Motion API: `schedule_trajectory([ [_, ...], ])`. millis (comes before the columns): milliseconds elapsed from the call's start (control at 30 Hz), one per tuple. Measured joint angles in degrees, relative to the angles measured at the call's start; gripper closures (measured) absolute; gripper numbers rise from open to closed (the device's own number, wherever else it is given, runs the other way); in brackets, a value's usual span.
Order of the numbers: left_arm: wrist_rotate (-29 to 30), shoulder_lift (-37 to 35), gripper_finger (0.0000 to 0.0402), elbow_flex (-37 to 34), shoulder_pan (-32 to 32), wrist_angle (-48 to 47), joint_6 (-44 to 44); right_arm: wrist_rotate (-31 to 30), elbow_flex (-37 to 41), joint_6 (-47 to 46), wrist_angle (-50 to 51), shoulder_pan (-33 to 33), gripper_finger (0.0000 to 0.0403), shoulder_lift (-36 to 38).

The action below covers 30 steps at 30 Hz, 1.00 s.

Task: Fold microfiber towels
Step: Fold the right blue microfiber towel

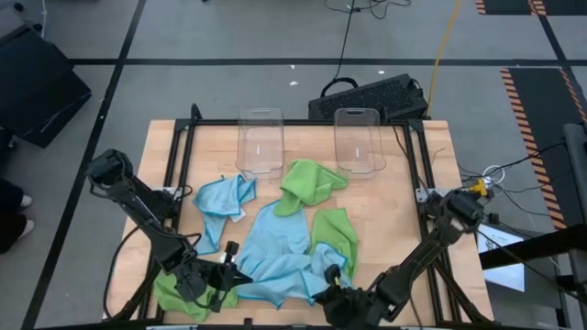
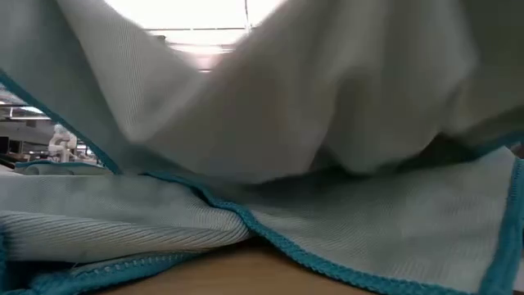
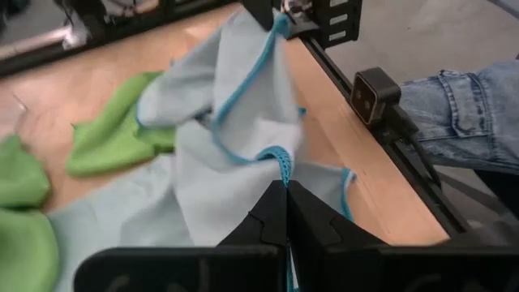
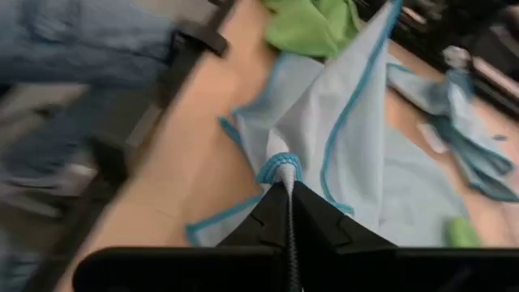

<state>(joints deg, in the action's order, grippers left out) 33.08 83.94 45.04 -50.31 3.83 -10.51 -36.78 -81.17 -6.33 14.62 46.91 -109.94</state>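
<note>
Left end effector (image 3: 285, 188): at the near edge of the surface (image 1: 422, 156), left of centre; fingers pressed together, pinching the teal-hemmed edge of the large blue towel (image 1: 280, 243).
Right end effector (image 4: 285, 188): at the near edge, right of centre; fingers pressed together on another hemmed corner of the same towel.
Large blue towel: spread over the near middle of the surface, rumpled, its near edge pinched at two points; it fills the low view, draped close to the camera.
Small blue towel (image 1: 223, 198): crumpled, left of centre, just beside the large one.
Green towel, far (image 1: 310, 183): bunched in front of the gap between the bins.
Green towel, right (image 1: 337, 235): lying along the right side of the large blue towel, touching it.
Green towel, near left (image 1: 174, 291): at the near left corner, partly under the left arm.
Bins (image 1: 261, 139): two clear, upright, side by side at the far edge.
Person: a denim trouser leg beyond the surface's edge, in the left wrist view.
</note>
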Motion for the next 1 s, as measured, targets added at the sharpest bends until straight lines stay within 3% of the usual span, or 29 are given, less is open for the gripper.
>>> schedule_trajectory([
  [167, 0.06, -0.02, 0.0398, 0.00, 1.44, 1.49, 5.27, 9.16, 3.48, -2.09, -1.87, -0.83, 0.0395, 6.18],
  [300, 0.13, -0.02, 0.0398, 0.00, 2.08, 0.35, 5.38, 14.50, 9.93, -4.19, -10.34, -1.16, 0.0394, 9.52],
  [600, 0.11, -0.02, 0.0398, 0.00, 2.19, -1.09, 3.33, 14.75, 27.97, -5.10, -34.47, -1.97, 0.0368, 12.08],
  [700, 0.11, -0.02, 0.0398, 0.00, 2.19, -1.07, 3.31, 17.63, 31.78, -6.37, -40.63, -2.95, 0.0351, 12.12],
  [800, 0.11, -0.02, 0.0398, 0.00, 2.19, -1.04, 3.29, 20.40, 34.96, -8.75, -45.08, -3.84, 0.0336, 12.08],
  [1000, 0.11, -0.02, 0.0398, 0.00, 2.19, -1.04, 2.48, 18.64, 36.42, -10.78, -47.47, -4.90, 0.0320, 12.10],
])
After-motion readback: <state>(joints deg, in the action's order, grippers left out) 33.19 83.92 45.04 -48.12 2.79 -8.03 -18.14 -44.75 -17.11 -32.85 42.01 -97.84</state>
